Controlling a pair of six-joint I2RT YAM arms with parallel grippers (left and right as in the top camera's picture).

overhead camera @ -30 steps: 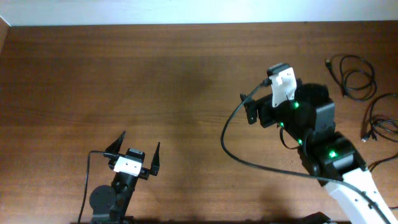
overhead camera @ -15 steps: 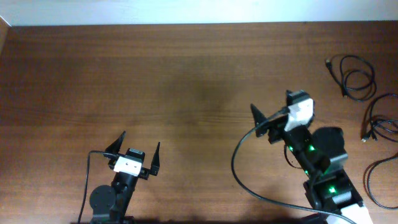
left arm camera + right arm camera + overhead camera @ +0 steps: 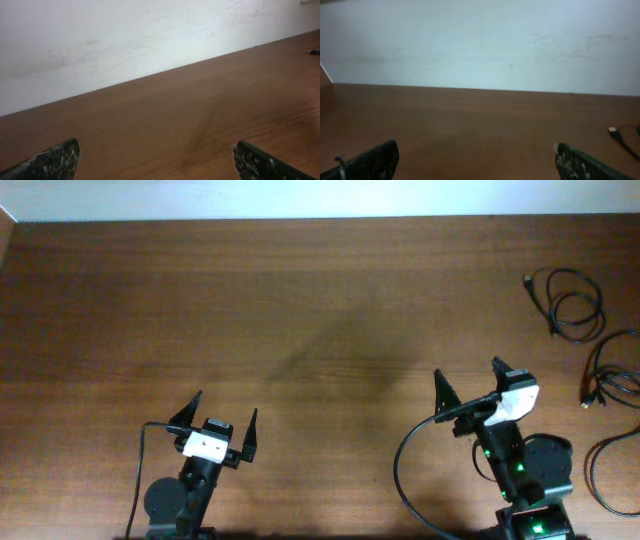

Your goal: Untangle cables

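One change: right tool [image 3: 467,370] has retreated nearward; cables [image 3: 575,300] unmoved.

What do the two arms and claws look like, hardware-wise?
Mostly black. Left claw and right claw each have two dark pointed fingers, pale-speckled up close, on a white block. A black cable loops from each wrist. Green lights glow on the right arm.
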